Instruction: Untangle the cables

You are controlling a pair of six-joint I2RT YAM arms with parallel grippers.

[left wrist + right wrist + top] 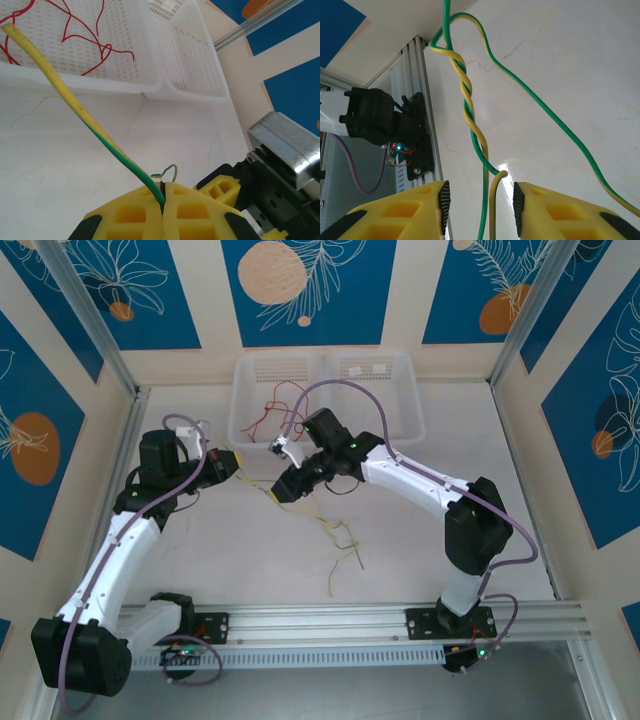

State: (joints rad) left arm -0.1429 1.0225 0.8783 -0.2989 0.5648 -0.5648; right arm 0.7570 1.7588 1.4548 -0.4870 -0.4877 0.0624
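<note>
A yellow-green cable (75, 105) rises out of my left gripper (163, 196), whose yellow jaws are shut on it. In the top view the left gripper (230, 463) sits just left of my right gripper (281, 488), near the middle of the table. More yellow-green cables (340, 540) trail loosely from there toward the near edge. In the right wrist view two of these strands are twisted round each other (467, 100) and pass down between the fingers of my right gripper (480, 210). It is open, its pads clear of the strands. Red cables (275, 405) lie in the basket.
A white two-compartment perforated basket (412, 390) stands at the back, its front wall (150, 86) close ahead of the left gripper. An aluminium rail (400, 620) with the arm bases runs along the near edge. Frame posts stand at the back corners.
</note>
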